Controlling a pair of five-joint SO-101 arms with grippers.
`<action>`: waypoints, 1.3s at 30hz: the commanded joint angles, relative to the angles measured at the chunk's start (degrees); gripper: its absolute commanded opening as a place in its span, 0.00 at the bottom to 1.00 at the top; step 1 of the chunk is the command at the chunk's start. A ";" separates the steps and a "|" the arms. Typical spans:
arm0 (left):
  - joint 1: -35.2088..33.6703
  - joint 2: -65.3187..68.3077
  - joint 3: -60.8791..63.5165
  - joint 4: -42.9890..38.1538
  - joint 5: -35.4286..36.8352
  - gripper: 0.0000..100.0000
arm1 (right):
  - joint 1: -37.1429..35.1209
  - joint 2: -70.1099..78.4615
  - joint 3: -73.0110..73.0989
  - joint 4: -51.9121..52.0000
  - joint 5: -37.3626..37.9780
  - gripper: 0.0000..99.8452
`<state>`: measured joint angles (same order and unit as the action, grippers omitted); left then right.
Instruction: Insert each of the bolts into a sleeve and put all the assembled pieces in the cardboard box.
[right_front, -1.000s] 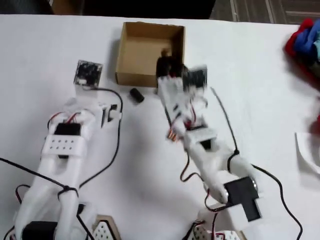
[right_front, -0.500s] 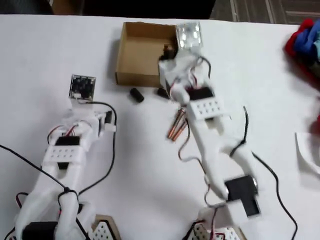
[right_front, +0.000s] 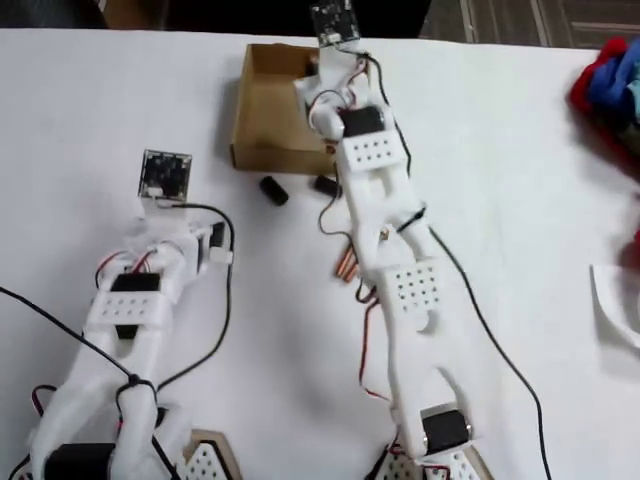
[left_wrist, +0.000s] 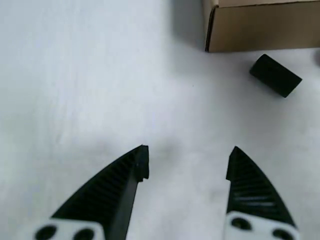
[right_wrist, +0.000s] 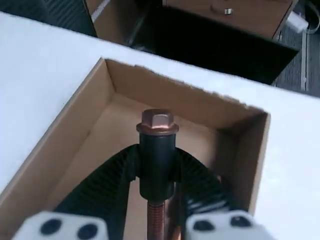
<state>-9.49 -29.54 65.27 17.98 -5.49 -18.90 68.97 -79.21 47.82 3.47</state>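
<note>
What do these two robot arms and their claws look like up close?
Both the left arm and right arm are white plastic segments with black motor blocks, panels dotted with small holes, and loose black and red cables. The left gripper and right gripper have black, ribbed, tapering fingers on white bases with round holes.

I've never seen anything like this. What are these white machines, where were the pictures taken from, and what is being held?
These are two small robot arms at a white table. One picture looks down from above; the other two come from a camera on each arm's wrist. The left gripper is open over bare table. The right gripper holds a black sleeve with a copper bolt pushed through it, above the cardboard box. Two loose sleeves and some spare bolts lie on the table near it.
</note>
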 joint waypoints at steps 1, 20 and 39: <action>-0.26 -1.67 -0.22 -1.05 0.44 0.26 | -1.19 6.81 -14.68 -1.19 0.53 0.02; -0.35 -1.67 -0.13 -1.05 0.44 0.26 | -0.22 13.32 -14.77 2.77 -16.00 0.02; -0.35 -1.67 -0.13 -1.05 0.44 0.26 | 1.01 13.14 -8.88 3.82 -11.34 0.02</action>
<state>-9.49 -29.54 65.27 17.98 -5.49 -19.25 84.18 -88.00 51.52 -8.66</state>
